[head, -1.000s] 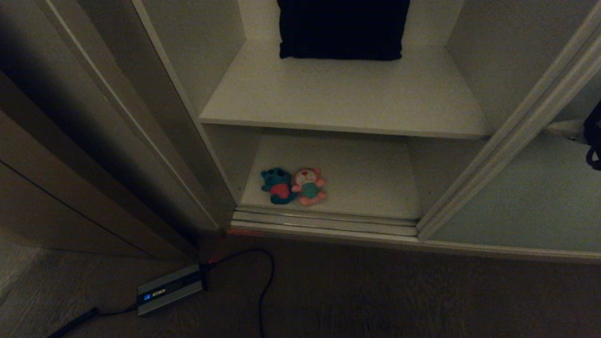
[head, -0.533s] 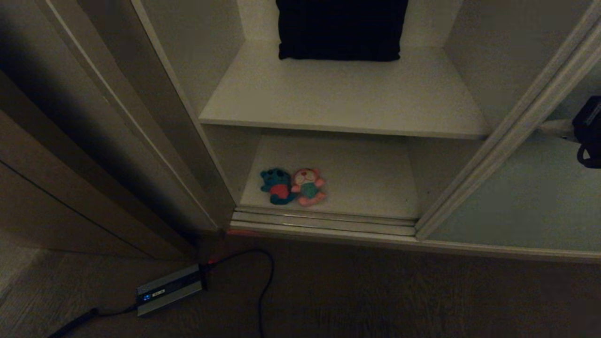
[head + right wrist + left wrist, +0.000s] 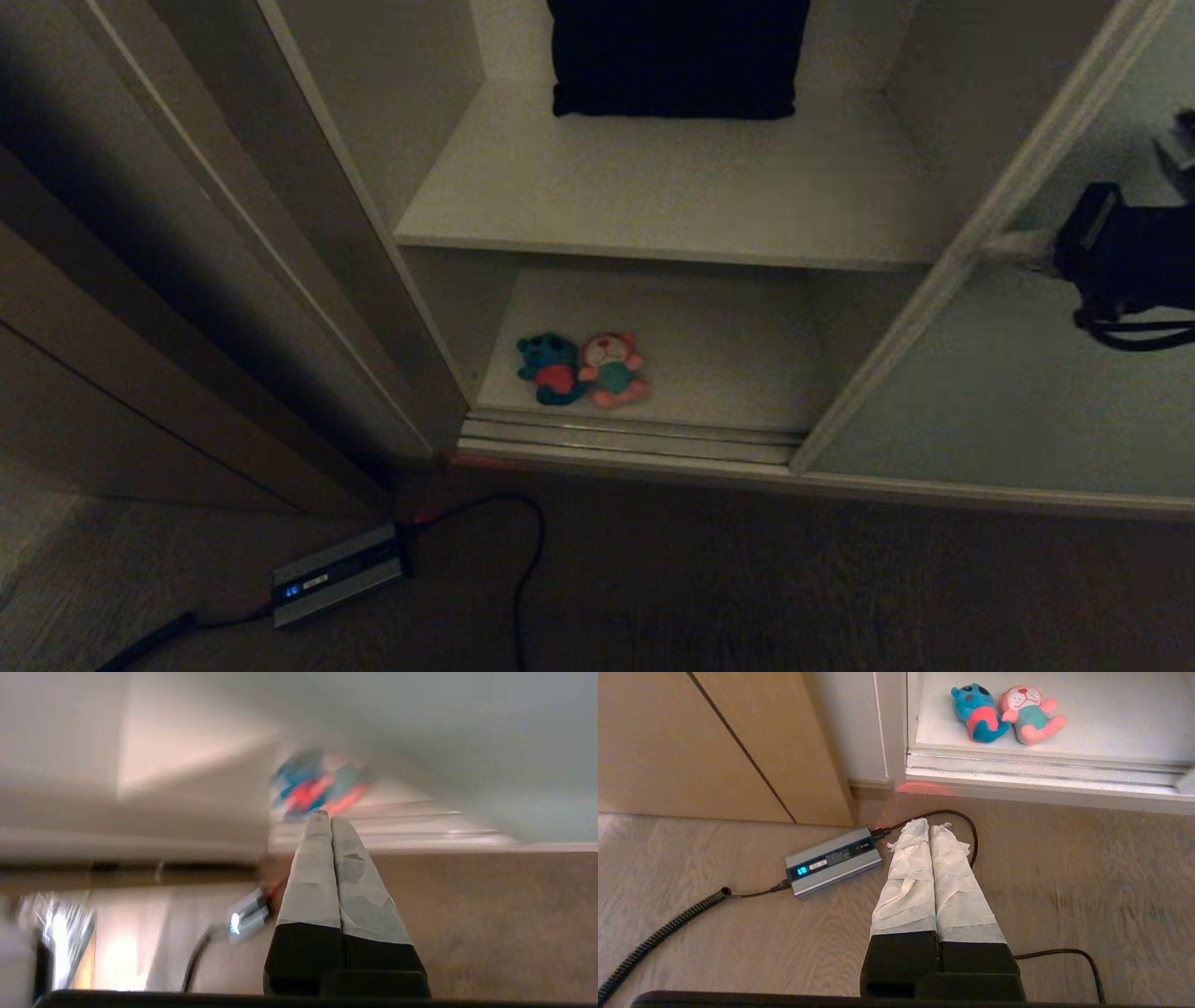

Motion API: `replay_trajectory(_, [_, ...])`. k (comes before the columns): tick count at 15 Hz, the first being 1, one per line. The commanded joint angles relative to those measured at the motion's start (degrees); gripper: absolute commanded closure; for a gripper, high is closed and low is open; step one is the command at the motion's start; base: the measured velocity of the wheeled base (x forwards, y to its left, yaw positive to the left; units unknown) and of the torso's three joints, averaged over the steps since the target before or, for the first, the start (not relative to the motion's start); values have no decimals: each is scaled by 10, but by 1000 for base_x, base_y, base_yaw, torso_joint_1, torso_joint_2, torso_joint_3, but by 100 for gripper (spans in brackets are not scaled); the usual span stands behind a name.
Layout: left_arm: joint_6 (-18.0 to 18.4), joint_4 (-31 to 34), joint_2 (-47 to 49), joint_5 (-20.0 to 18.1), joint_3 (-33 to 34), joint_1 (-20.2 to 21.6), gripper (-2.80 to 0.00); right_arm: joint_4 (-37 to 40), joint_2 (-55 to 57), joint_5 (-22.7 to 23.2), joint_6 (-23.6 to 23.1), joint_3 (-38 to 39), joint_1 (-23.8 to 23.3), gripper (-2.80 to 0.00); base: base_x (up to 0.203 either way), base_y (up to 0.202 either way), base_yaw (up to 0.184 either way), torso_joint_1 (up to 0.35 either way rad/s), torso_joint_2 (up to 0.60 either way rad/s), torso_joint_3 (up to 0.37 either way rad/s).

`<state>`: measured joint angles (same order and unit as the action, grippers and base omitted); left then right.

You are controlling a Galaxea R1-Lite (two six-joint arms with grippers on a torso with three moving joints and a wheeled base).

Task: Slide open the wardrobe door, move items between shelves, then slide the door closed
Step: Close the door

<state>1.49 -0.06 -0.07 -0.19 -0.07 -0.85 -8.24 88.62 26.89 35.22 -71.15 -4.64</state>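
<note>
Lying side by side on the smooth bottom shelf [image 3: 709, 345], two plush toys [image 3: 583, 370]; both tape-wrapped jaws closed.

My head view is dim and murky; my left wrist view is bright and sharp; my right wrist view is smeared with blur.

A dim wood-grain plank floor [image 3: 747, 579] is seen, bordered at left by light brown wooden panels [image 3: 691, 742].
</note>
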Motion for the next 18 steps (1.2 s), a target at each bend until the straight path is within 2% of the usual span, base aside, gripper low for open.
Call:
replay_trajectory(1, [0,0,0,-1,1,0,0,1,-37,-14,2,23,55,0,0,0,0,0,0,0])
replay_trajectory(5, [0,0,0,0,0,0,0,0,-72,-58,-16,66,193,0,0,0,0,0,0,0])
replay_trajectory(7, [0,0,0,0,0,0,0,0,-113,-81,-41,99,231,0,0,0,0,0,0,0])
replay_trajectory(11, [0,1,0,-1,0,0,0,1,-222,-81,-75,166,248,0,0,0,0,0,0,0])
replay_trajectory(15, [0,0,0,0,0,0,0,7,-290,-58,-128,220,250,0,0,0,0,0,0,0])
replay_trajectory(18, [0,0,0,0,1,0,0,11,-307,-63,-122,227,247,0,0,0,0,0,0,0])
